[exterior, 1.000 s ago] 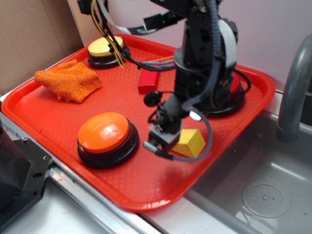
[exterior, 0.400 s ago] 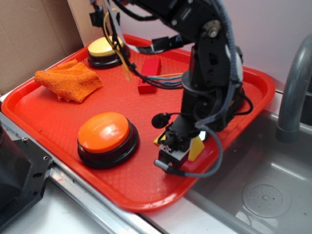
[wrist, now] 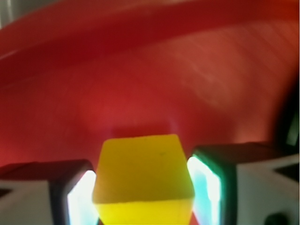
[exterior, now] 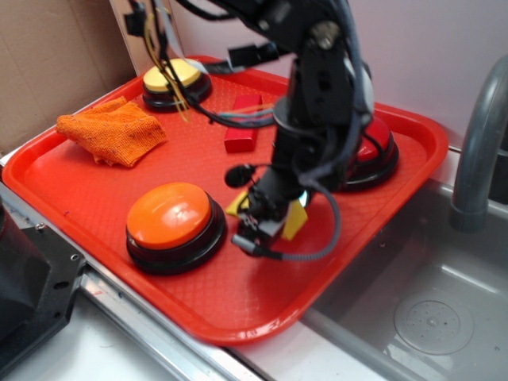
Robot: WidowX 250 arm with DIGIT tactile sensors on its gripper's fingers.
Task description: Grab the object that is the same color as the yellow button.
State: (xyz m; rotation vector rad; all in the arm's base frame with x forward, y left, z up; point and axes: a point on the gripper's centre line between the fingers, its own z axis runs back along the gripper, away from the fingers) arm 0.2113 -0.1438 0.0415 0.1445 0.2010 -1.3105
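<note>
In the exterior view, most of the yellow block (exterior: pixel 294 221) is covered by the claw (exterior: pixel 262 224); only two corners show. The red button (exterior: pixel 373 147) is half hidden behind the arm. In the wrist view, the tray (wrist: pixel 140 70) is blurred, and the block's lower part is cut off.

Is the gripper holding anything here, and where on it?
The gripper brackets the yellow block by its two side faces, one finger each side; the views don't settle whether it is clamped.
</note>
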